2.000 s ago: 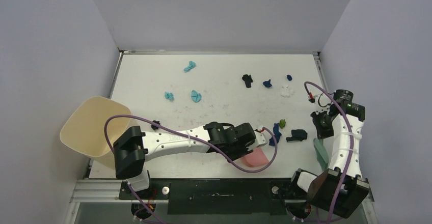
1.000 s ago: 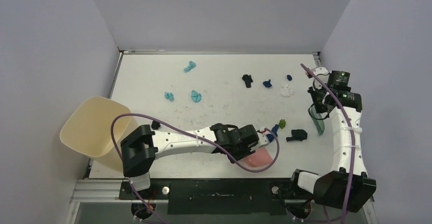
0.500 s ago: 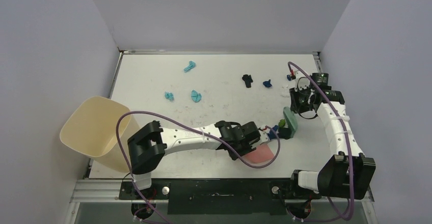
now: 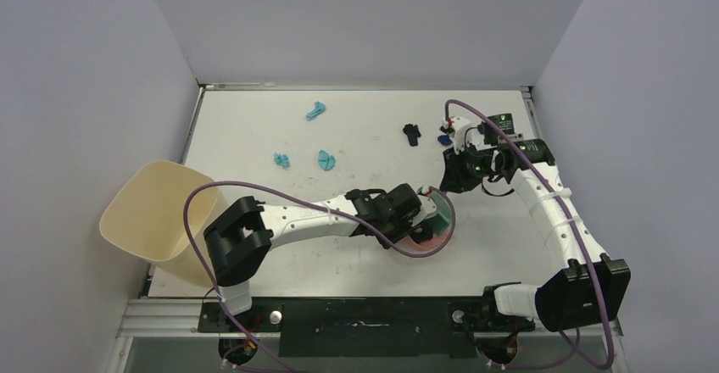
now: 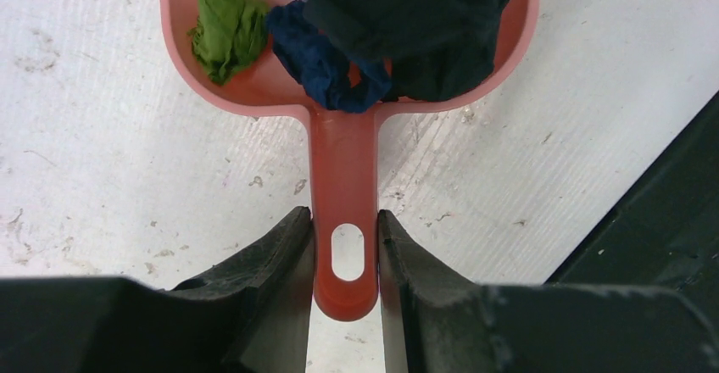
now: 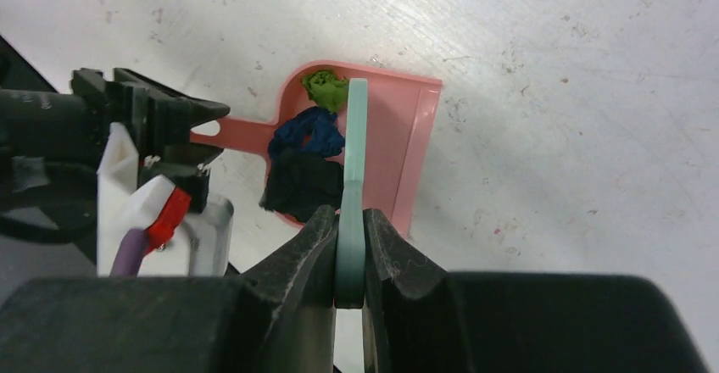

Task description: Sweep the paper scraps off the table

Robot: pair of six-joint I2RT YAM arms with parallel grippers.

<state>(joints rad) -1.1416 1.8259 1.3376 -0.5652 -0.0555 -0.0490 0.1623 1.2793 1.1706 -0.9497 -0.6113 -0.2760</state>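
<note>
White table (image 4: 246, 136): one pink dustpan (image 5: 342, 161) holding three scraps (image 5: 225, 30), three teal wads (image 4: 326, 159) loose.

Dustpan (image 5: 342, 161) flat on table (image 4: 254, 127), centre-front, w/ 3 scraps (image 5: 407, 34) in it. Brush (image 6: 353, 153) edge-on over the pan. Loose scraps (image 4: 326, 159) further back, left & right; bin (image 4: 153, 212) off table's left edge.

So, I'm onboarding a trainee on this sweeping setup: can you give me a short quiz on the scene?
1. True or false: the left fingers grip the pink dustpan by its handle.
2. The right fingers hold: A the teal brush, B the dustpan, C nothing.
3. How many teal paper scraps lie loose on the table?
Key: 1 true; 2 A; 3 three.
</note>
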